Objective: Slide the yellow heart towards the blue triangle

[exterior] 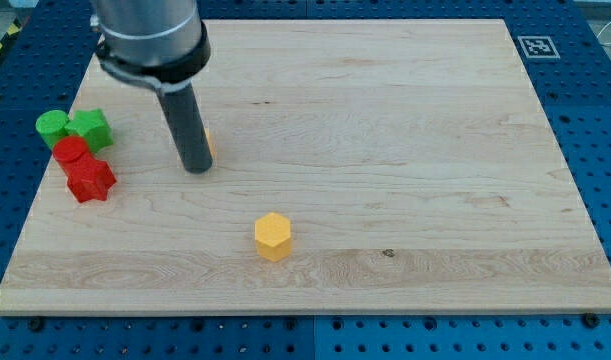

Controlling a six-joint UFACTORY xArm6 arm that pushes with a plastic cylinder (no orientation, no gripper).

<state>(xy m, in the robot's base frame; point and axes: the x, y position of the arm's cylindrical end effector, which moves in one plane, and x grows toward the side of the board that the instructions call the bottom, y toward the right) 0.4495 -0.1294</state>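
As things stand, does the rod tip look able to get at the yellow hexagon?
Probably yes. My tip stands up and to the view's left of the yellow hexagon, with only board between them. The red blocks and green blocks sit off at the view's left.

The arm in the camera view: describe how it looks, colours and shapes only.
The arm enters from the view's top as a wide grey cylinder with a dark band around its lower edge. Below it hangs a narrower straight dark rod, round in section, with my tip cut blunt. No cables or markings show.
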